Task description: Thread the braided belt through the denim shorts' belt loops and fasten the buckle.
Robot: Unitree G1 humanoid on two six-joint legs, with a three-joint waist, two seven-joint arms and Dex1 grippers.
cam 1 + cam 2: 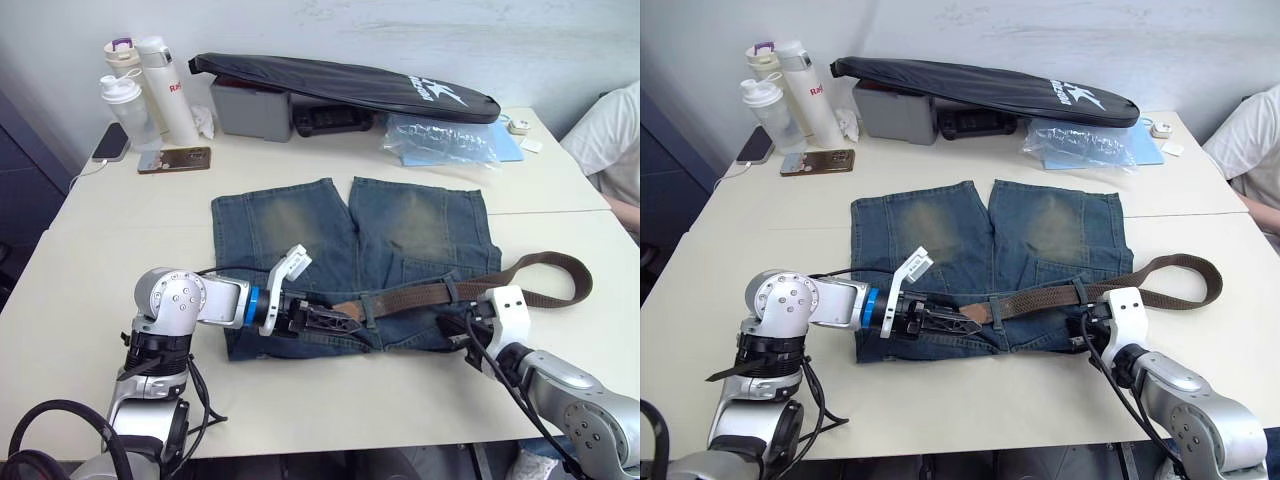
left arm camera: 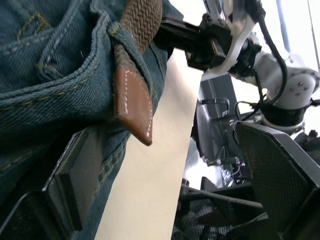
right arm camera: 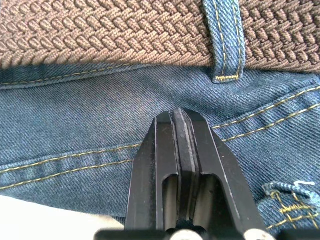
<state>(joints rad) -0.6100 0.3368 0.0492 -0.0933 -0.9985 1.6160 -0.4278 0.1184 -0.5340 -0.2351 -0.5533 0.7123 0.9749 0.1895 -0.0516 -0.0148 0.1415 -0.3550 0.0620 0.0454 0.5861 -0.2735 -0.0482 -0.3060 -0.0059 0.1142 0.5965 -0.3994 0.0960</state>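
Observation:
The denim shorts (image 1: 350, 240) lie flat on the table with the waistband toward me. The braided belt (image 1: 420, 295) runs along the waistband's right half, then curls off the right side in a loop (image 1: 560, 270). Its tan leather tip (image 2: 134, 105) pokes out of a belt loop (image 2: 120, 45) between the fingers of my open left gripper (image 1: 335, 318), untouched. My right gripper (image 3: 179, 125) is shut and empty, its tips resting on the denim just below the belt and another belt loop (image 3: 225, 40). I cannot make out the buckle.
At the back of the table lie a black racket bag (image 1: 340, 85) over a grey box (image 1: 250, 110), bottles (image 1: 165, 90), a phone (image 1: 175, 158) and a plastic bag (image 1: 440, 140). A person's arm (image 1: 610, 150) shows at the right edge.

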